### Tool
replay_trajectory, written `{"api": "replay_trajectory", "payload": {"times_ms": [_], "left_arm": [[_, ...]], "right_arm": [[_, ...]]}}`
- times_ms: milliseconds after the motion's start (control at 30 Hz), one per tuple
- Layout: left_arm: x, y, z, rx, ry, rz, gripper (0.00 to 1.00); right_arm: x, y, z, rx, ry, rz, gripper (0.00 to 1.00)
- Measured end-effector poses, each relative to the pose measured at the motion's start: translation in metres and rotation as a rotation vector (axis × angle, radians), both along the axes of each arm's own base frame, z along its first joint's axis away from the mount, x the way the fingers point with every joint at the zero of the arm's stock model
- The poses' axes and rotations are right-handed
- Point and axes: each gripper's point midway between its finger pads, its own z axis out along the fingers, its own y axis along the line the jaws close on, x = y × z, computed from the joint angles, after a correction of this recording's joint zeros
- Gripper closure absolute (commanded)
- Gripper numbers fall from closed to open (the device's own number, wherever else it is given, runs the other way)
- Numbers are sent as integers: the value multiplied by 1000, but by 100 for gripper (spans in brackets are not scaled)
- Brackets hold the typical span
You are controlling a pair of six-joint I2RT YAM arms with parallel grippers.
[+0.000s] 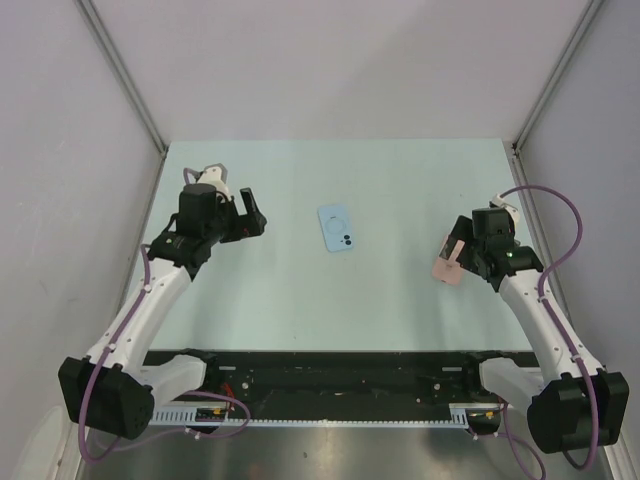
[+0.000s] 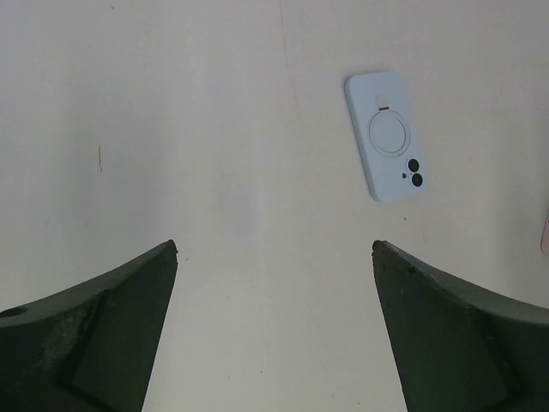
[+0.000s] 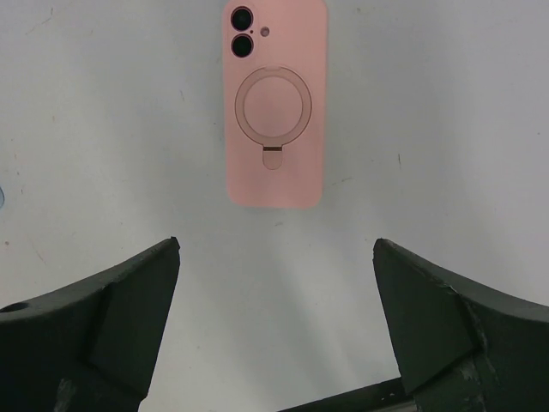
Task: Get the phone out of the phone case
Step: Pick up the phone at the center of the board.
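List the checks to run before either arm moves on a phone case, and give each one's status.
1. Left gripper open, holding nothing: ok.
2. Right gripper open, holding nothing: ok.
3. Pink case flat on the table, ring side up, centred ahead of the right gripper: ok.
4. Blue case centred ahead of the left gripper: not ok, it lies toward the right side of the left wrist view.
5. Both cases actually occupied: cannot tell, both lie back up.
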Motion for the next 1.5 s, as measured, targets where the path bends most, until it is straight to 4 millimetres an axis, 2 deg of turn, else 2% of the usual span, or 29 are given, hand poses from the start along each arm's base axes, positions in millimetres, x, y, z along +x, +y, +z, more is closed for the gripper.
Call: {"api": "replay_trajectory", "payload": {"times_ms": [367,533,667,767,900,967,1167,1267,1433,1500], "left_arm": [[1,-3,-7,-10,29,-6,0],[1,-4,-8,-26,36,5,0],[2,-5,-12,-35,53,13,0],[2,-5,-13,-39,58,17,0],[2,-5,-17,-41,51,16,1],[0,-5,-19,-41,52,16,0],[-1,-8,-20,-57,40,5,0],[-4,-21,-23,-81,66,-73,0],[-4,-36,-40,-103,144,-144,0],[-5,-37,-43,-106,155,-150,0]], "right_arm": [[-4,-3,-2,-2,-4,-28,0],[3,-4,-6,0,-1,-44,0],[18,-12,-32,21,66,-76,0],[23,-19,-62,18,164,-97,0],[24,-15,-95,25,270,-86,0],[26,-10,-106,41,295,-67,0],[40,7,-116,58,287,-11,0],[47,11,-121,32,295,10,0],[62,14,-124,-29,303,21,0],[68,15,-124,-33,294,22,4]]}}
